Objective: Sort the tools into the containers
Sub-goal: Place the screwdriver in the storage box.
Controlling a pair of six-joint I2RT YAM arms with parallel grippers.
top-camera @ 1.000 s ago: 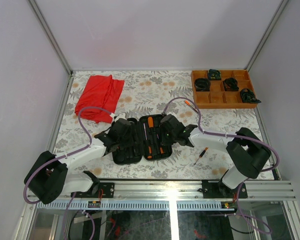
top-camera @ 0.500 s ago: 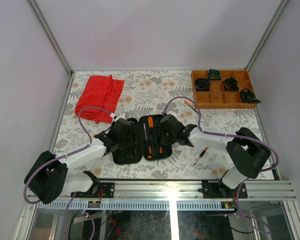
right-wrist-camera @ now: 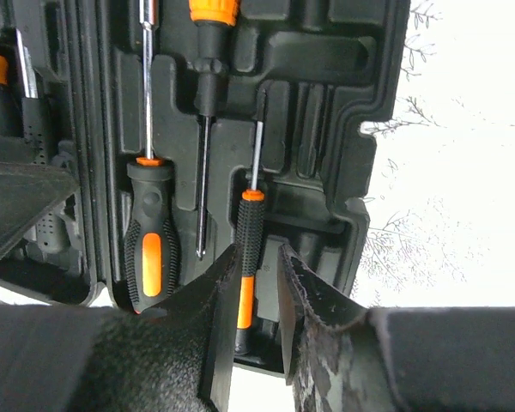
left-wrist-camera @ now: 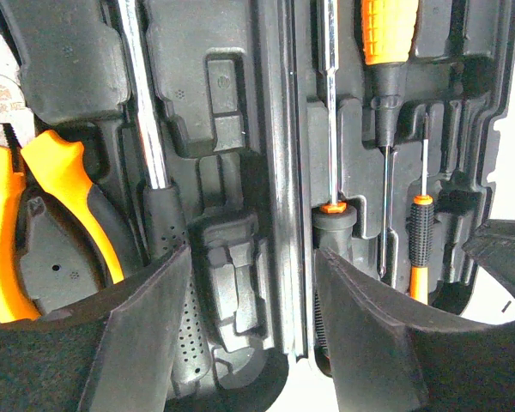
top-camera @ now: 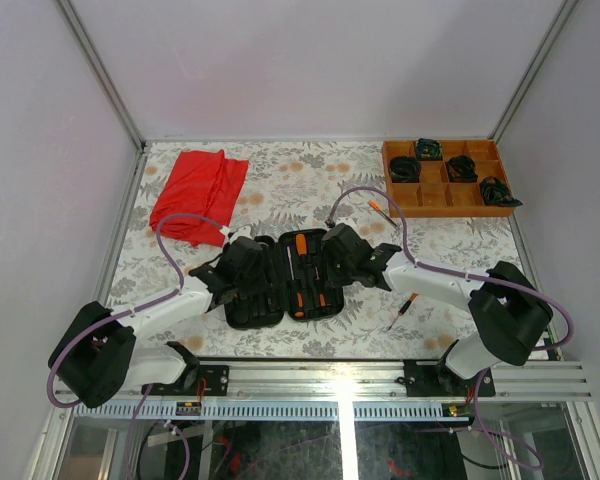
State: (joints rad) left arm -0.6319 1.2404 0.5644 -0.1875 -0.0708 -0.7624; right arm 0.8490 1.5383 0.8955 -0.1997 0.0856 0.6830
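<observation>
The black tool case (top-camera: 270,302) lies open at the table's near middle. In its left half are orange-handled pliers (left-wrist-camera: 34,197) and a hammer's silver shaft (left-wrist-camera: 142,112). Screwdrivers (right-wrist-camera: 148,232) fill slots in the right half. My right gripper (right-wrist-camera: 259,251) is open by a narrow gap over the case's right half. A thin black-and-orange screwdriver (right-wrist-camera: 251,225) lies in its slot between the fingers, close to the left one. My left gripper (left-wrist-camera: 251,257) hovers open over the case's hinge ridge (left-wrist-camera: 279,172), holding nothing. Two loose screwdrivers lie on the table right of the case.
An orange-brown wooden tray (top-camera: 435,197) with black coiled bundles (top-camera: 404,168) stands at the back right. A red cloth (top-camera: 198,192) lies at the back left. The table has a floral cover (top-camera: 300,180) and a metal rail along its near edge.
The right jaws have parted slightly around the thin screwdriver, which now rests in its slot. The right arm's elbow has shifted a little to the right. The left arm has not moved.
</observation>
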